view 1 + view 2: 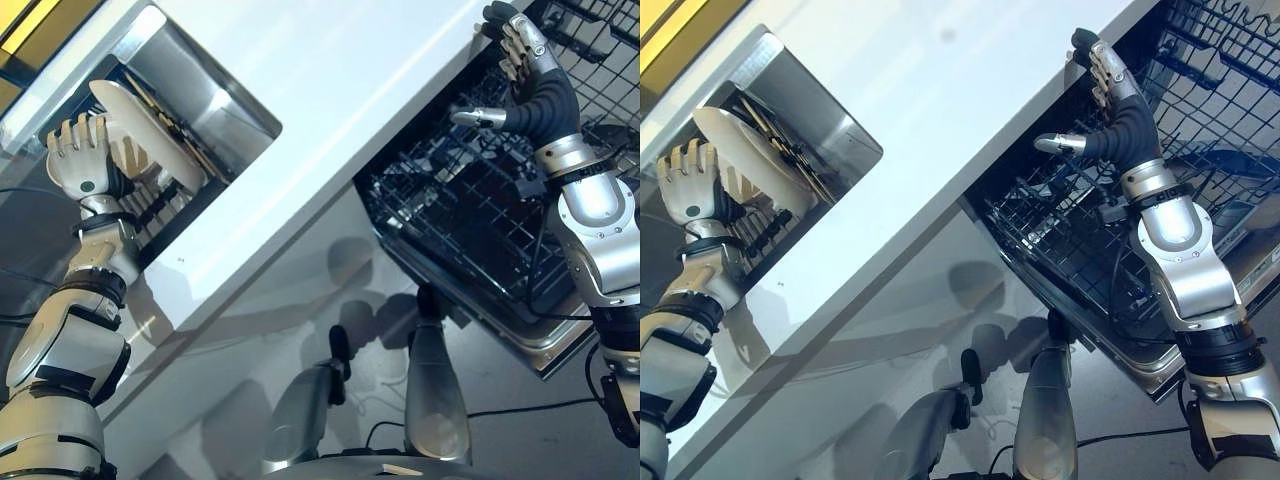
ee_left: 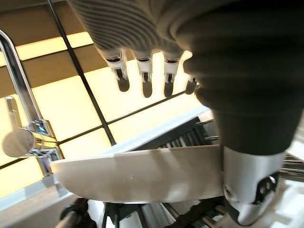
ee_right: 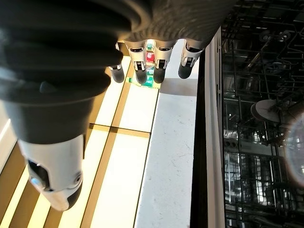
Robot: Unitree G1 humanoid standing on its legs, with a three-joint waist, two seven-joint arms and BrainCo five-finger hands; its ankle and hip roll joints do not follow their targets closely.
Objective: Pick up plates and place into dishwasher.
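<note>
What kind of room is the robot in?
Most likely a kitchen. A white countertop holds a steel sink with a cream plate standing in its rack, a chrome tap rises beside it, and an open dishwasher shows black wire racks.

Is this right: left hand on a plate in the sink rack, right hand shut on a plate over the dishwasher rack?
Not quite. The right hand holds nothing: its fingers are straight and open above the dishwasher rack, as the right eye view shows. The left hand is indeed on the plate in the sink rack.
</note>
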